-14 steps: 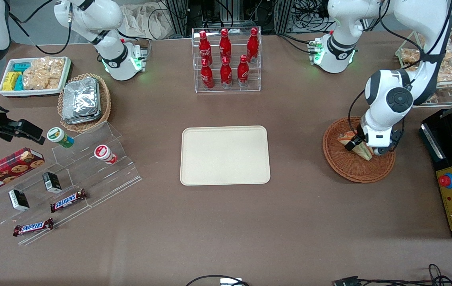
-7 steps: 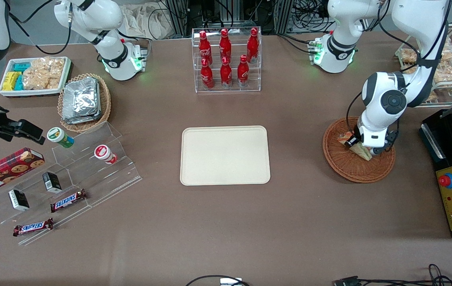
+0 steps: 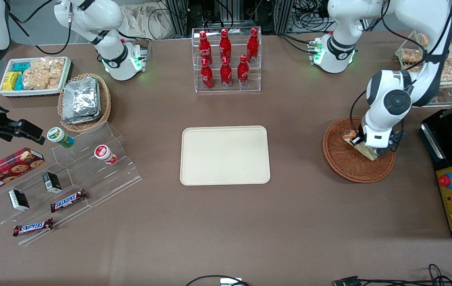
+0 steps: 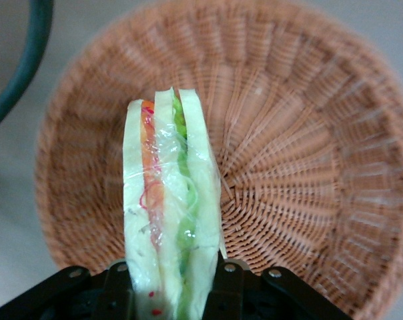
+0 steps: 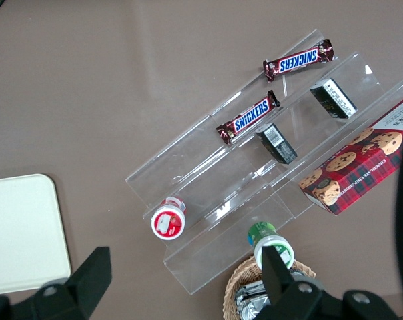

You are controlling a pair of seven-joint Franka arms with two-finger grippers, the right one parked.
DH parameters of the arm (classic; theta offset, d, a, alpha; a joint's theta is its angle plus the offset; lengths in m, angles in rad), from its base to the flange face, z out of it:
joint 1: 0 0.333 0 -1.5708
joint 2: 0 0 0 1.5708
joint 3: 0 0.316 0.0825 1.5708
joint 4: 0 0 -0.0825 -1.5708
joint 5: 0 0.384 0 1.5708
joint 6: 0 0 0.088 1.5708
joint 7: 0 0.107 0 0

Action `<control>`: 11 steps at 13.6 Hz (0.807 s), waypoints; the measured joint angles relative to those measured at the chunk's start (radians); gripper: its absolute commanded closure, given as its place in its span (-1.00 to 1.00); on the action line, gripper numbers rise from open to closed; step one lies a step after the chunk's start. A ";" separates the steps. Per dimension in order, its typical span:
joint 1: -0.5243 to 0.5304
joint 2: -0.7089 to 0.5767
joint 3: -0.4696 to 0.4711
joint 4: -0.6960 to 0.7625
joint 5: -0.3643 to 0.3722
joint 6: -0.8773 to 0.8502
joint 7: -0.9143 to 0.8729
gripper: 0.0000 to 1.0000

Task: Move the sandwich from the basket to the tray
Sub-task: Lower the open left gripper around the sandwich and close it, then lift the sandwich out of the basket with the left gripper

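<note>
Now, end effector (image 4: 171,293) clamped on sandwich (image 4: 169,220) — wedge on edge, tip pointing away, in basket (image 4: 308,167).

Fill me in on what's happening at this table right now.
The left arm's hand is shut on the wrapped sandwich, holding it in the reddish-brown wicker basket. The sandwich is still resting in the basket, not yet lifted. The cream tray at mid-table has nothing on it, so the transfer is not yet done.
</note>
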 measured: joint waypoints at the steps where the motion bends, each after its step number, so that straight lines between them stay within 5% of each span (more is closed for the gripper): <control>1: 0.000 -0.034 -0.001 0.024 0.000 -0.029 0.043 1.00; 6: -0.002 -0.143 -0.025 0.086 -0.004 -0.108 0.254 1.00; 11: -0.006 -0.144 -0.114 0.174 -0.104 -0.184 0.350 1.00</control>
